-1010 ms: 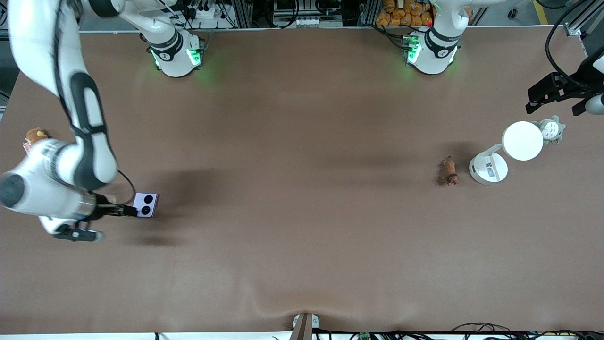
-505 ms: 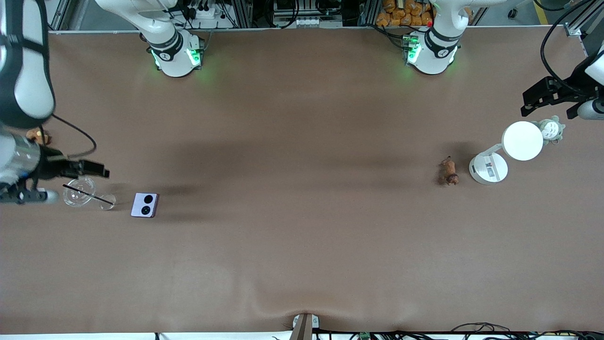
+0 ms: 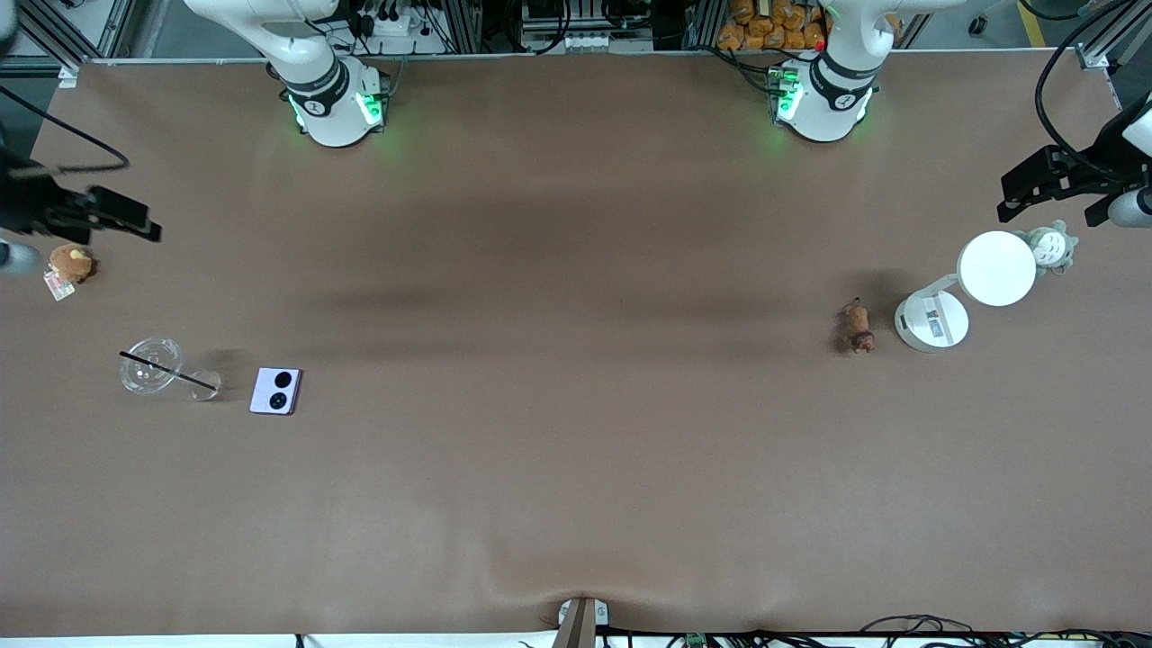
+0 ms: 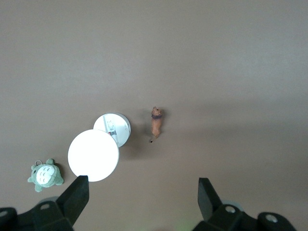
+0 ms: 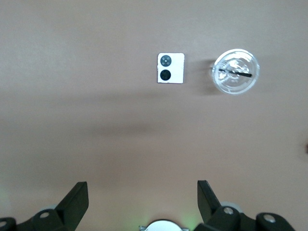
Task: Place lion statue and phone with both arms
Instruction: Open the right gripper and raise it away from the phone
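Brown matting covers the whole table (image 3: 576, 468), and from my seat both task pieces look set down and let go. My reading is that the placing is finished, or very nearly, since nothing is carried by either arm.

I see the phone (image 3: 275, 391) lying flat with its two black camera circles up, toward the right arm's end of the table, just beside a clear cup with a black straw (image 3: 151, 366) lying across it. Flat on its face like that it should not slide. The lion statue (image 3: 857, 327) lies toward the left arm's end, just beside the white lamp (image 3: 932, 320) but apart from it; its small body could roll if nudged.

I have the right pincer (image 3: 108, 216) raised over the table's edge near the tan plush (image 3: 70, 263), fingers (image 5: 72, 201) spread wide with nothing between them, its wrist camera looking straight down on phone and cup. The left pincer (image 3: 1048, 184) hangs over the grey-white plush (image 3: 1050, 246) at the other end, likewise spread and empty, pointing down with the lion and lamp in its view.
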Controlling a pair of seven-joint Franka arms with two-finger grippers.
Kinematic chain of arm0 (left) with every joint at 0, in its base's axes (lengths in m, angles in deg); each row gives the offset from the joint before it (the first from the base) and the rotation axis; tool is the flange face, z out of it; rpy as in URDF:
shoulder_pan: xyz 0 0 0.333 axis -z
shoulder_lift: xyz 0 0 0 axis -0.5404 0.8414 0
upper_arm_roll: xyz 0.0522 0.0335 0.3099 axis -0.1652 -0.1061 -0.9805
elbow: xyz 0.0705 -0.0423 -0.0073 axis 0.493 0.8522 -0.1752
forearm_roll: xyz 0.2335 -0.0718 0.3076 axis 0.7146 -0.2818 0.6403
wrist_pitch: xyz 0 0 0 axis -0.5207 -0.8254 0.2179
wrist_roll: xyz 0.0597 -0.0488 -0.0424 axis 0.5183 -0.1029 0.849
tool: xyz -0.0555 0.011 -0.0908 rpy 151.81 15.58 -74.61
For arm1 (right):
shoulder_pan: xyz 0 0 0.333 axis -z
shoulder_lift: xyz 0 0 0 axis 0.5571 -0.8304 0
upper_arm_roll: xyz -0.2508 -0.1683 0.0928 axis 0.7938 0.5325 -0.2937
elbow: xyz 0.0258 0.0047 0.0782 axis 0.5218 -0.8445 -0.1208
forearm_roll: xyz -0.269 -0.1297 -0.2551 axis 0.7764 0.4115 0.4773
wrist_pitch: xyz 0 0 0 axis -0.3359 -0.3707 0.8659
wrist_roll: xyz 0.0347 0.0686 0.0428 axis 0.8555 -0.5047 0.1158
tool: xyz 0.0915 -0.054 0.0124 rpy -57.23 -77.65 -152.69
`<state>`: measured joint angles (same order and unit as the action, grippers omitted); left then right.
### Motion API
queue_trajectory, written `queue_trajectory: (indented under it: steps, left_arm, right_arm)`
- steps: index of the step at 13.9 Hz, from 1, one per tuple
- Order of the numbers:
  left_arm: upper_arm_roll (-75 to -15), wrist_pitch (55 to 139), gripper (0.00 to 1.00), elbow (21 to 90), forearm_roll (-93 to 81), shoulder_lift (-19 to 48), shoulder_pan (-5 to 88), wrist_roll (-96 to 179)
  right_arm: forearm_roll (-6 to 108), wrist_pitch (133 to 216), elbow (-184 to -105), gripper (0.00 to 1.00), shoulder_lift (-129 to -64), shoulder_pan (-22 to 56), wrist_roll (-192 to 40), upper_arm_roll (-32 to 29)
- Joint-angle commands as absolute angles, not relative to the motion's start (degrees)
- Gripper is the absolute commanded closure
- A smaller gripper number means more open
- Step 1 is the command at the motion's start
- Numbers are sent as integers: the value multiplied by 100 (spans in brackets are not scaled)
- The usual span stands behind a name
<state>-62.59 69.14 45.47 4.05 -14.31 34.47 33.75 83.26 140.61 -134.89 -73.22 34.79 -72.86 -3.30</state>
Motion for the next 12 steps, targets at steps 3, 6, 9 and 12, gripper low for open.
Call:
queue_trajectory:
  steps: [3, 6, 9, 12]
  left_arm:
    - [-6251, 6871, 0, 4440, 312, -1396, 3438, 3491]
    - [-6242, 6879, 0, 4440, 260, -1378, 3455, 3500]
    - [-6242, 6871, 0, 4440, 189, -1361, 3473, 3509]
    - [-6234, 6871, 0, 4440, 189, -1369, 3473, 3500]
  right_arm:
    - [8405, 13779, -13200, 0, -7380, 3807, -6890, -699]
    - [8633, 13788, -13200, 0, -7371, 3781, -6925, -761]
    - [8634, 13840, -13200, 0, -7371, 3790, -6987, -743]
    - [8651, 13875, -13200, 0, -7371, 3772, -7083, -717]
